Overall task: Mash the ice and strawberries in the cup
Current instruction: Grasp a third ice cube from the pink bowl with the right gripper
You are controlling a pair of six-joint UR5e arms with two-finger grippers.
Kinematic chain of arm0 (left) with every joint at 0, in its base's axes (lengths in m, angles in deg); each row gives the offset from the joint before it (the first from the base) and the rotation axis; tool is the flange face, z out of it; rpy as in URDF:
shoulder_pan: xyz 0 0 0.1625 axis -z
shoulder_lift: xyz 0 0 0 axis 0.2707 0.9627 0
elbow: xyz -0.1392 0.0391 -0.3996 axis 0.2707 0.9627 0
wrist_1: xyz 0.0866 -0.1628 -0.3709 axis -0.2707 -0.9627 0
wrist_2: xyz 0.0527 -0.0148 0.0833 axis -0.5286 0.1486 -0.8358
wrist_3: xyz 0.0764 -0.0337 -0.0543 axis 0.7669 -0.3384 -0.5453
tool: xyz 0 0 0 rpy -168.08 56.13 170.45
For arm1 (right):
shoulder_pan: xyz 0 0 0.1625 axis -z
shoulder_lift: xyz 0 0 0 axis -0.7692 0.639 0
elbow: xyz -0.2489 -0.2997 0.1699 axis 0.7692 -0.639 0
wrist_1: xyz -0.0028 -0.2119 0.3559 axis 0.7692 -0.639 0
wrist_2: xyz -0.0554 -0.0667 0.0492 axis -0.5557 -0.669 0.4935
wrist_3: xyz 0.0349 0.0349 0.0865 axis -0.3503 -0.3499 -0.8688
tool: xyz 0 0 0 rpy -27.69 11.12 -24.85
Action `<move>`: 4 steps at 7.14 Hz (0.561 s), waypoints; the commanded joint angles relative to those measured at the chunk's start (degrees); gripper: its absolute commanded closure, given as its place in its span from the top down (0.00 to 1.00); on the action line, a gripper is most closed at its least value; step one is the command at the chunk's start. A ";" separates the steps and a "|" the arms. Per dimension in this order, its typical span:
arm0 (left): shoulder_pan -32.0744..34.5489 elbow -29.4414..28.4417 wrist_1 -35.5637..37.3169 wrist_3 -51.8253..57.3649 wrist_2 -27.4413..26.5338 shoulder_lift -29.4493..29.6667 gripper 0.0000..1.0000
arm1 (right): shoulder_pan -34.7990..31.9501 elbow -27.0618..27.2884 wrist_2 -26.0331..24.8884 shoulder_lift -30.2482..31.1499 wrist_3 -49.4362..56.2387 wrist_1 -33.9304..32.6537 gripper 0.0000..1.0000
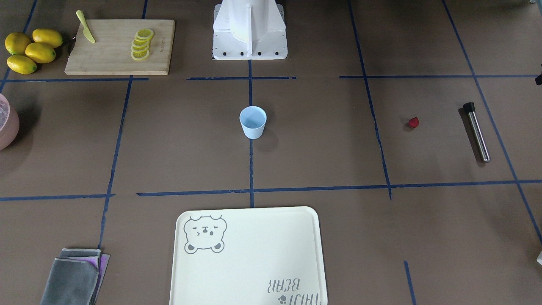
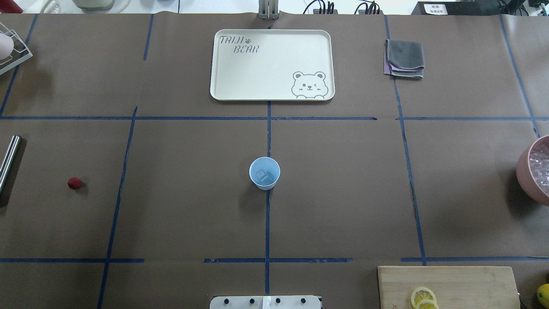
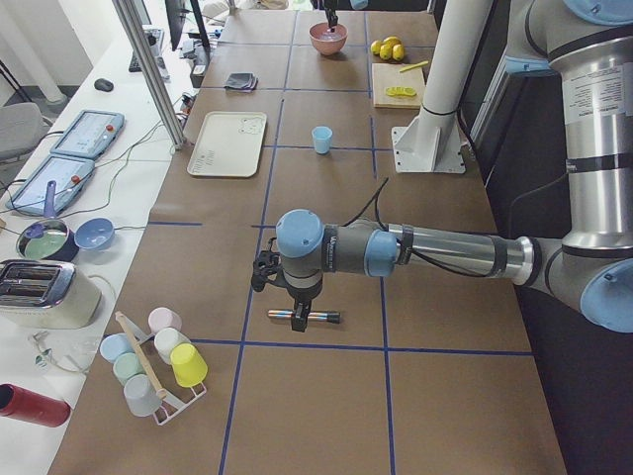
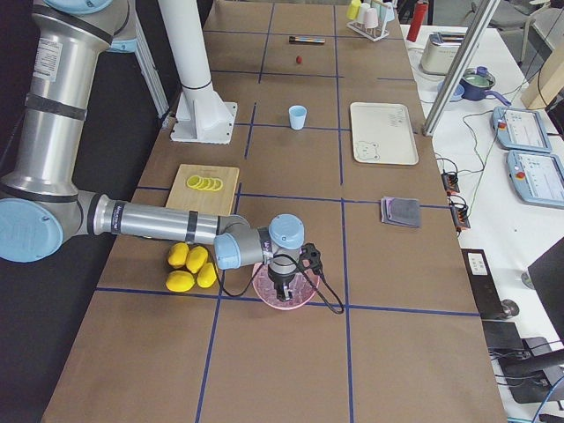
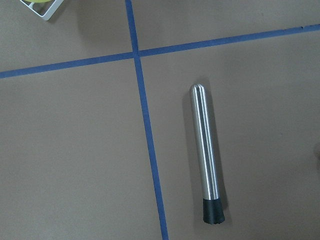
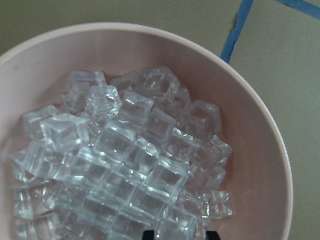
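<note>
The cup (image 1: 253, 129) stands upright in the middle of the table, and seen from the robot's side there is one cube in it. The strawberry (image 1: 413, 123) lies at 9 o'clock from the cup, well apart, and the muddler (image 5: 206, 150) lies flat further out in the same direction. The rest of the ice (image 6: 125, 150) is heaped in the pink bowl (image 6: 260, 130), far out at 3 o'clock.

The left gripper (image 3: 300, 319) hangs over the muddler and the right gripper (image 4: 286, 286) hangs over the bowl. For the left I cannot tell how the jaws stand; the right jaws are half open.

I judge the ice to be hard, smooth and probably slippery, so a cube is best pinched across two flat faces. The berry looks soft and very small, so it needs a gentle pinch across its middle, or it bruises. The muddler is stiff polished steel and may roll or slide; I would take it on the shaft, away from the black tip. The cup seems light and thin, so it can tip when pressed.
</note>
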 commanded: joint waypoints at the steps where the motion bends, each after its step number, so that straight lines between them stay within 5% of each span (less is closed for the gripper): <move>1: -0.04 0.03 -0.33 0.00 -0.06 -0.02 1.00 | 0.00 0.17 0.00 -0.22 0.01 -0.05 0.03; 3: 0.05 -0.06 -0.33 0.00 -0.06 -0.02 1.00 | -3.05 3.13 0.87 -0.39 0.27 -0.57 0.03; 4: -0.04 -0.06 -0.33 0.00 0.03 -0.02 1.00 | -4.64 8.64 0.88 -1.44 0.27 -7.28 0.03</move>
